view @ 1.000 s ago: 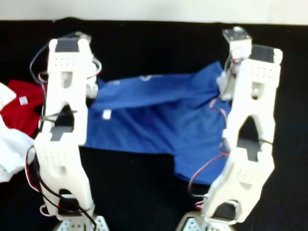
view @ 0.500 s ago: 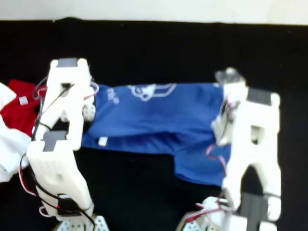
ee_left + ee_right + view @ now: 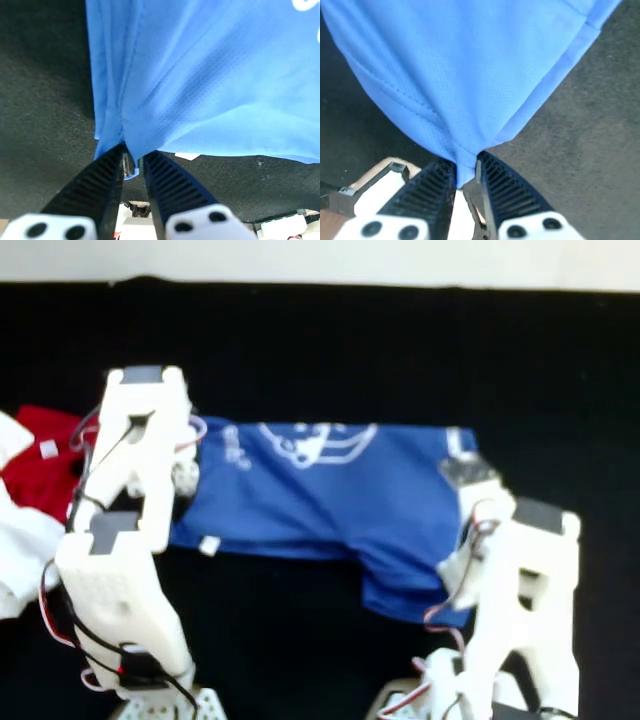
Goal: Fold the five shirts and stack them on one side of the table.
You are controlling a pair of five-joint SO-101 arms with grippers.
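While pinched, blue shirt (image 3: 320,502) (between both end effectors (image 3: 134,154) (image 3: 464,164))

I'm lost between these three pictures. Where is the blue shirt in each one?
High view: the blue shirt spreads across the middle of the black table.
Left wrist view: its bunched edge is pinched in the left end effector.
Right wrist view: a gathered edge is pinched in the right end effector.
Shared landmark: the black table beneath the blue shirt.
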